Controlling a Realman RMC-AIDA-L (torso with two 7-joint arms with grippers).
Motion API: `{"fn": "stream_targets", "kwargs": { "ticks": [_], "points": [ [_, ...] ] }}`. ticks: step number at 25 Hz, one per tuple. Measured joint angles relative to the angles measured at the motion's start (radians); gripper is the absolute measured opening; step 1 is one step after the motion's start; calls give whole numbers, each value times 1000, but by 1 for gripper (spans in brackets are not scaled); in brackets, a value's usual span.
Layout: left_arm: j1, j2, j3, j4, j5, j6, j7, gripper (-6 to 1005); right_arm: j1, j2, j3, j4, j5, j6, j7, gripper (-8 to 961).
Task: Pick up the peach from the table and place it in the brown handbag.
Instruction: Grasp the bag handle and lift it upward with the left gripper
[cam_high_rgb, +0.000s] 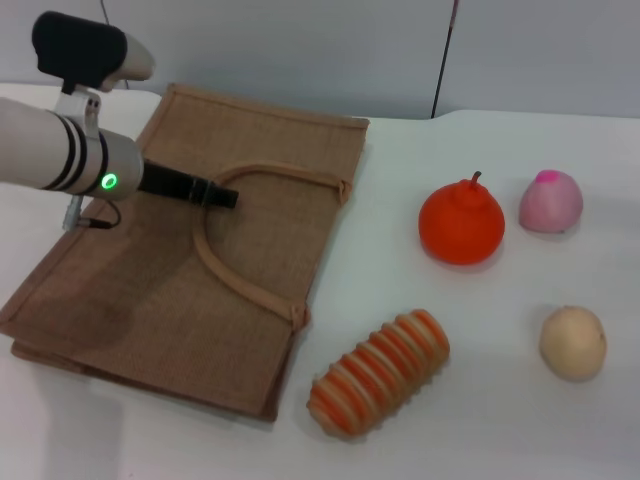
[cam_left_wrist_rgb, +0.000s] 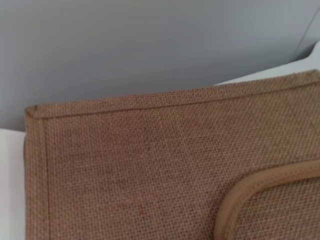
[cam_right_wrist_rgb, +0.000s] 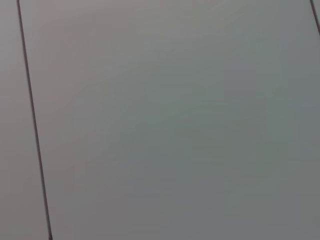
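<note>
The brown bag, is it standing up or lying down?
Lying flat: the tan-brown burlap handbag is spread on the white table, loop handle on top.

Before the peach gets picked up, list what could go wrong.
1. The brown handbag lies flat with its mouth closed, so a dropped peach would likely roll off.
2. The left hand is at the loop handle and could snag it.
3. The orange stemmed fruit sits close beside the peach, and the beige ball is nearby; either could be bumped or mistaken.
</note>
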Motion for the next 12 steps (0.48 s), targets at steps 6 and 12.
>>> {"fn": "stream_targets", "kwargs": {
  "ticks": [6, 12],
  "points": [
    [-10, -3, 0, -32, 1, 36, 25, 747, 0, 0, 0, 0, 0, 0, 0, 879],
    [-15, -2, 1, -44, 1, 37, 25, 663, 0, 0, 0, 0, 0, 0, 0, 879]
  ]
}}
